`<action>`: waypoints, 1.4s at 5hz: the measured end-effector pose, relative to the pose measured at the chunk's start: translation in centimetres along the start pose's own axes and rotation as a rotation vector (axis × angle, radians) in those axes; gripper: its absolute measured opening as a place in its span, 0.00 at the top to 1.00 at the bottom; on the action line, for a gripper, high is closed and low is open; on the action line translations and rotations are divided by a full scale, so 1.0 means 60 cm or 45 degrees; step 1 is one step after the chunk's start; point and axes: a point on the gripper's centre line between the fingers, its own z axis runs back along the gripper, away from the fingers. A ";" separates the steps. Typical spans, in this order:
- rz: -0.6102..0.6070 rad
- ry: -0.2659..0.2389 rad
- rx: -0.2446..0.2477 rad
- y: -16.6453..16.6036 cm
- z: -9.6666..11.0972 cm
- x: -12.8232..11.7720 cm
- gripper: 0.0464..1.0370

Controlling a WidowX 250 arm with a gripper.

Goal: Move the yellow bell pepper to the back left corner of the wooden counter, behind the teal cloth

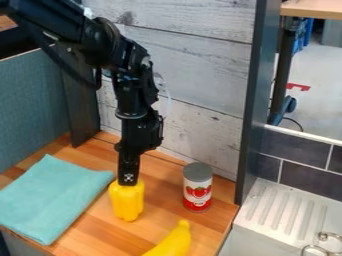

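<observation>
Camera view: the gripper [128, 181] is seen pointing down at the top of an upright yellow pepper [127, 202], which is placed on the wooden counter [159, 184] between a folded teal cloth [50, 197] and a can [198, 188]. Whether the gripper is apart, together or clamped on the pepper cannot be told, since its lower end is seen against the pepper's top. A small black-and-white patterned mark is borne near that end.

The can is wrapped in a white and red label, on which red tomatoes are pictured, and is topped by a grey lid. It is set upright near the counter's right edge, with the dark upright panel [256, 105] beyond it. A strip of wood is left between pepper and can, and a narrower one between pepper and cloth. Behind, the counter is bounded by the pale plank wall [190, 65].

The banana [172, 242], nearer the camera, is cut off by the bottom edge, and the cloth by the left edge. At the lower right, a white ridged drainboard [272, 206] and metal rings [314, 248] are partly cut off.
</observation>
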 end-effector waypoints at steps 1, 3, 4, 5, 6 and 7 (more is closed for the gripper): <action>0.073 0.005 -0.015 -0.006 0.023 -0.004 0.93; 0.213 0.011 0.146 0.051 0.111 -0.017 0.93; 0.340 0.020 0.247 0.109 0.150 -0.059 0.93; 0.413 0.028 0.245 0.151 0.145 -0.076 0.93; 0.466 0.063 0.200 0.180 0.118 -0.098 0.93; 0.470 0.081 0.183 0.200 0.089 -0.099 0.93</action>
